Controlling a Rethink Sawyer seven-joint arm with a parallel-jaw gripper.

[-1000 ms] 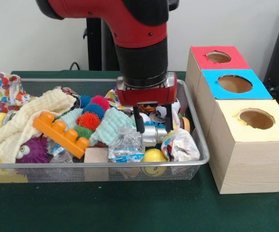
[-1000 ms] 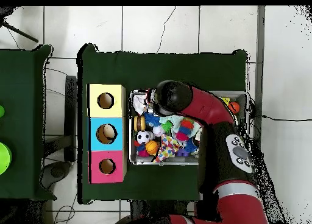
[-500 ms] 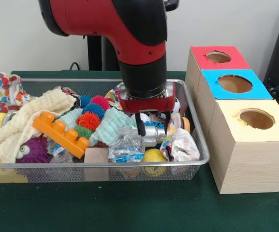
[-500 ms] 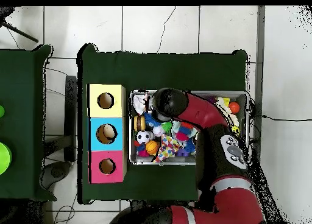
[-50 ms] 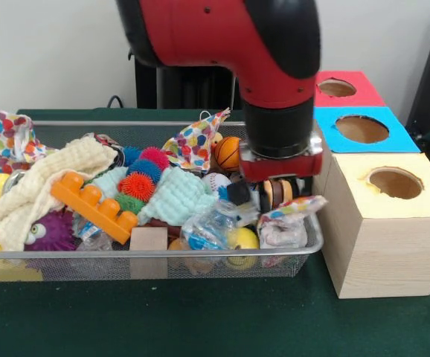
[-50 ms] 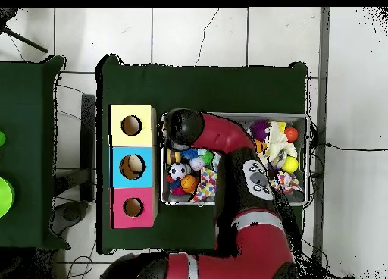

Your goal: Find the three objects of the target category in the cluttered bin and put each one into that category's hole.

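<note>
Wire bin (image 5: 304,249) packed with toys; my gripper (image 5: 274,187) sits at its corner nearest the yellow-topped box (image 5: 393,223). The fingers are open. Basketball (image 5: 228,152) toward the bin's back right.

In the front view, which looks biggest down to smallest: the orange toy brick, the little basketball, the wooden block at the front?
1. Orange toy brick, clearly the largest.
2 and 3. Wooden block and basketball look close; the block sits nearer the camera, so I won't rank them.

orange brick (image 5: 94,206), yellow box (image 5: 386,223), polka-dot cloth (image 5: 195,139)
</note>
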